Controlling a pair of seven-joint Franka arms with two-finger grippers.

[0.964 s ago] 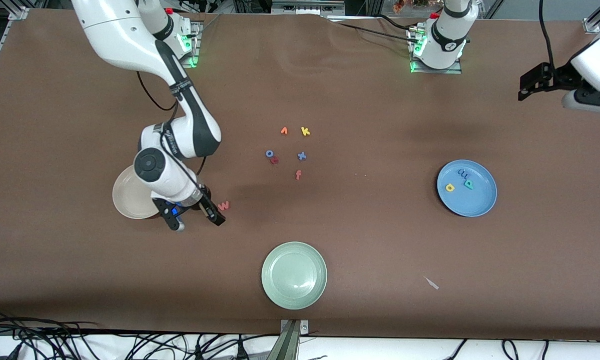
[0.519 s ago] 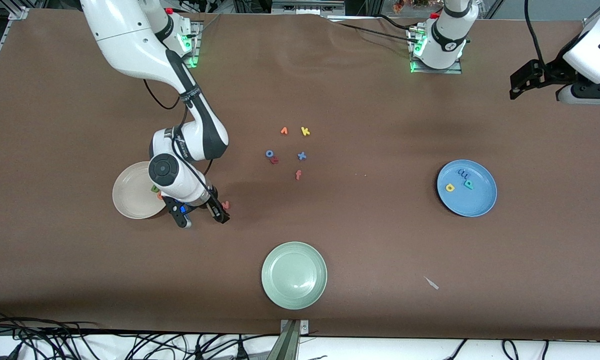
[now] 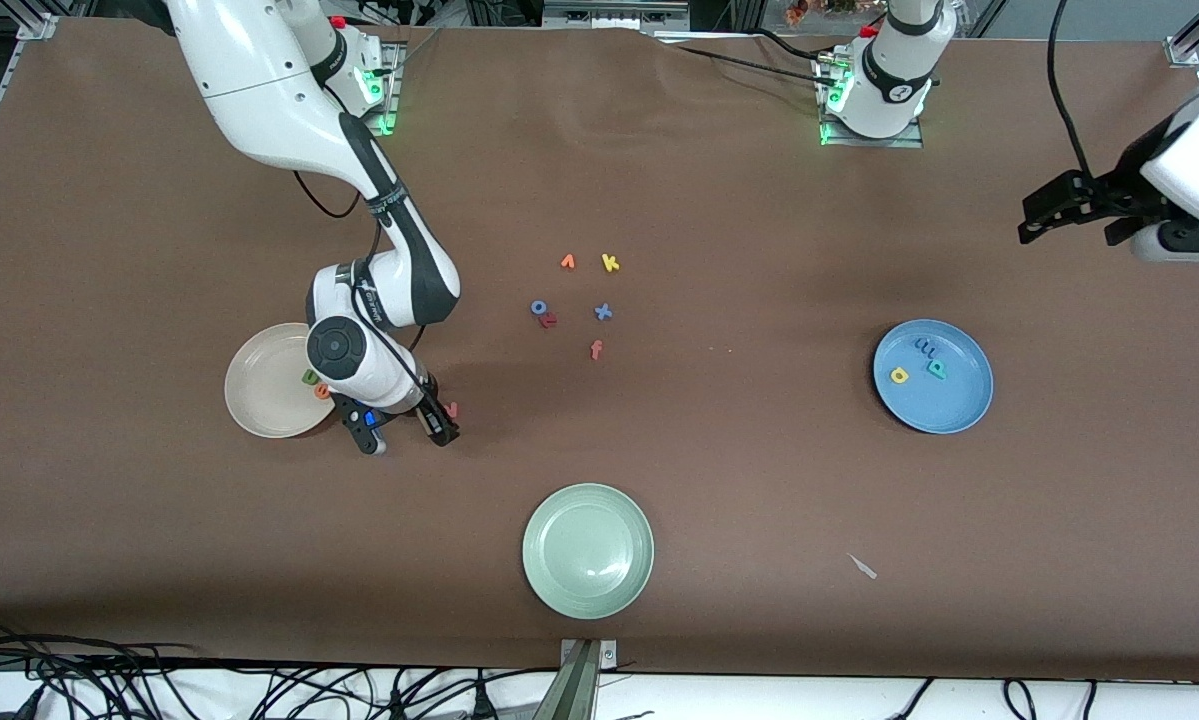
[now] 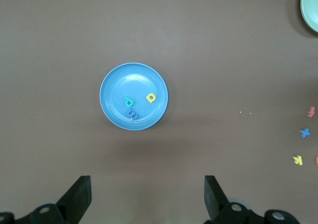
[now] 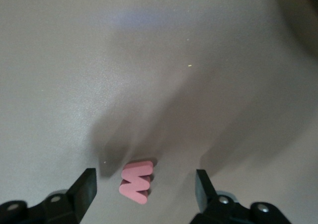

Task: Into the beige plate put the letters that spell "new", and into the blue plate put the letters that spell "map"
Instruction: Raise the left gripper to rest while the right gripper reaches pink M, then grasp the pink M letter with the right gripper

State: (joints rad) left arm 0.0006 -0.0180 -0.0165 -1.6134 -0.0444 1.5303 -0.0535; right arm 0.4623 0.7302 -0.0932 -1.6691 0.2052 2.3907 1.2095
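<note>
1. Now my right gripper is low over the table, fingers spread apart — the pink w lies flat between them, not gripped.
2. Green n and orange e lie in the beige plate.
3. My left gripper waits, released, high above the blue plate — m, a, p inside.

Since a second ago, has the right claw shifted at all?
Yes. The right claw has slid away from the round cream-beige plate, toward the tiny pinkish-red foam letter w, which now lies between its open fingers.
</note>
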